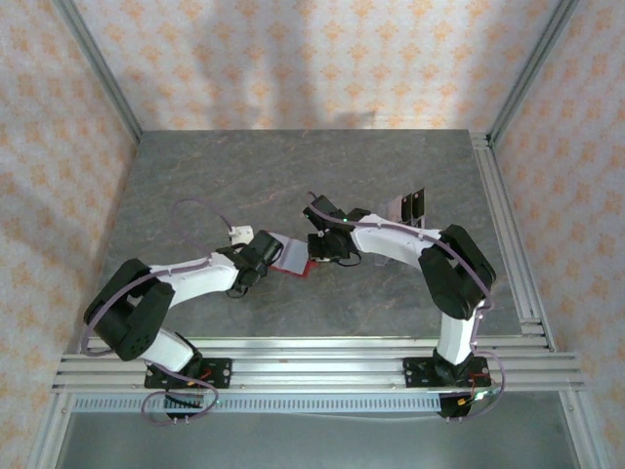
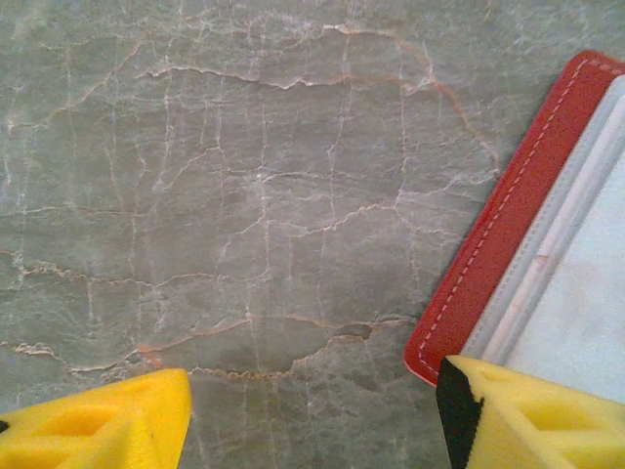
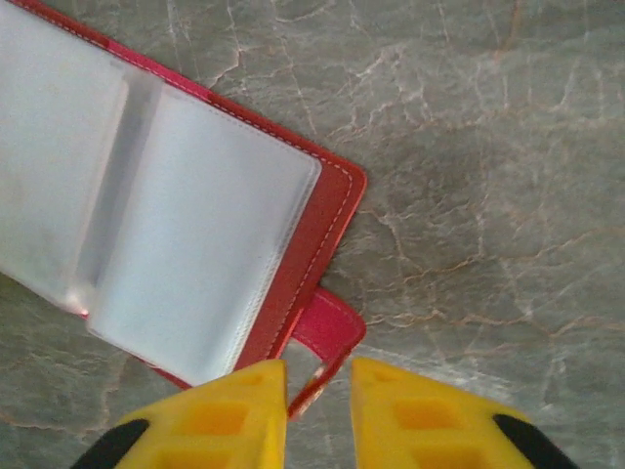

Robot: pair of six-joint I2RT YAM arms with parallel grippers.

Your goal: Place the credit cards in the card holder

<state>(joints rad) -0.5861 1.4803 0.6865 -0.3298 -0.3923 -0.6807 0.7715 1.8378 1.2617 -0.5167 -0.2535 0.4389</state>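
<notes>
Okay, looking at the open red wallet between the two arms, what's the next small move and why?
Probably close the right gripper fully on the snap tab. Its fingers straddle the tab's edge with a narrow gap, and the card holder lies open on the table, so pinning that side would steady it before a card goes in.

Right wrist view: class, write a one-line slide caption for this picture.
Right gripper closing its yellow fingers on the snap tab of the open red card holder on the marbled table.

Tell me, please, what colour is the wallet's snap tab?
Pinkish red, best in the right wrist view: snap tab.
</notes>
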